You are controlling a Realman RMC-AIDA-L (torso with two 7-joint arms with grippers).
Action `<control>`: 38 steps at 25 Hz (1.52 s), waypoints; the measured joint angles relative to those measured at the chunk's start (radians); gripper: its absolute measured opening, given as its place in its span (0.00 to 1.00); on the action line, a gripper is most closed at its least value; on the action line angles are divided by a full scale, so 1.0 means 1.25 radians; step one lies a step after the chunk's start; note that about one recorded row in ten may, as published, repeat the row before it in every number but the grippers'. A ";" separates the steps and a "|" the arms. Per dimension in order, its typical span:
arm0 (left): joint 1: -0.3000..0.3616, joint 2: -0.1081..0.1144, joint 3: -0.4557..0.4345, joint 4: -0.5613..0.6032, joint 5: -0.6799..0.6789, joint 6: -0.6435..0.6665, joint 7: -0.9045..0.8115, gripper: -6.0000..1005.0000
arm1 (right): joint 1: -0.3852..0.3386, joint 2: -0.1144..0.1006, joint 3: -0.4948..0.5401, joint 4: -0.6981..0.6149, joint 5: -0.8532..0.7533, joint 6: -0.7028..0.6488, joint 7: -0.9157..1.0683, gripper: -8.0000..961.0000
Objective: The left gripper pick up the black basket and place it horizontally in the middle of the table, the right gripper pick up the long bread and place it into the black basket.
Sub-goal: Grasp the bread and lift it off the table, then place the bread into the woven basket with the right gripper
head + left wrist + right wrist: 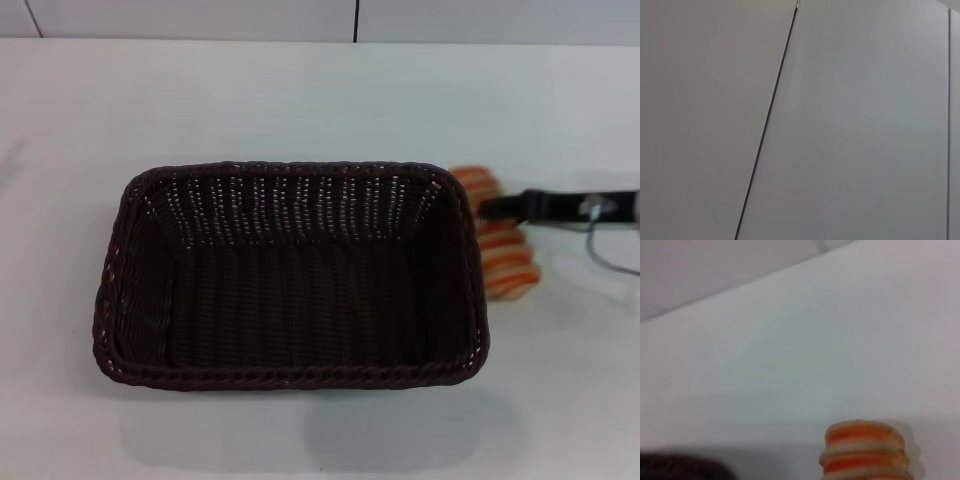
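Observation:
The black basket lies lengthwise across the middle of the white table, and nothing is in it. The long bread, striped orange and cream, lies on the table just outside the basket's right end. My right gripper reaches in from the right, and its black tip is over the middle of the bread. The right wrist view shows one end of the bread and a dark edge of the basket. My left gripper is out of view.
A thin grey cable hangs from the right arm above the table's right side. A grey panelled wall runs behind the table's far edge; the left wrist view shows only wall panels.

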State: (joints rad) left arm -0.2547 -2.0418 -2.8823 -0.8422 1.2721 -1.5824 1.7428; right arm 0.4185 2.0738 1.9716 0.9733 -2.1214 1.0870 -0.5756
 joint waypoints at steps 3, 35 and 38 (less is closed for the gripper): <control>0.000 0.000 0.000 0.000 -0.003 -0.003 0.000 0.84 | -0.034 0.001 0.046 0.052 0.007 -0.007 -0.006 0.41; 0.007 -0.004 0.000 0.001 -0.024 -0.008 -0.001 0.84 | -0.017 -0.002 -0.059 0.155 0.346 0.284 -0.223 0.40; 0.008 -0.004 0.000 0.002 -0.027 -0.009 -0.001 0.84 | -0.014 -0.003 -0.055 0.154 0.345 0.288 -0.223 0.53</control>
State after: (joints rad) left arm -0.2448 -2.0463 -2.8823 -0.8401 1.2387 -1.5931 1.7410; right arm 0.4015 2.0706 1.9029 1.1660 -1.6897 1.4467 -0.8538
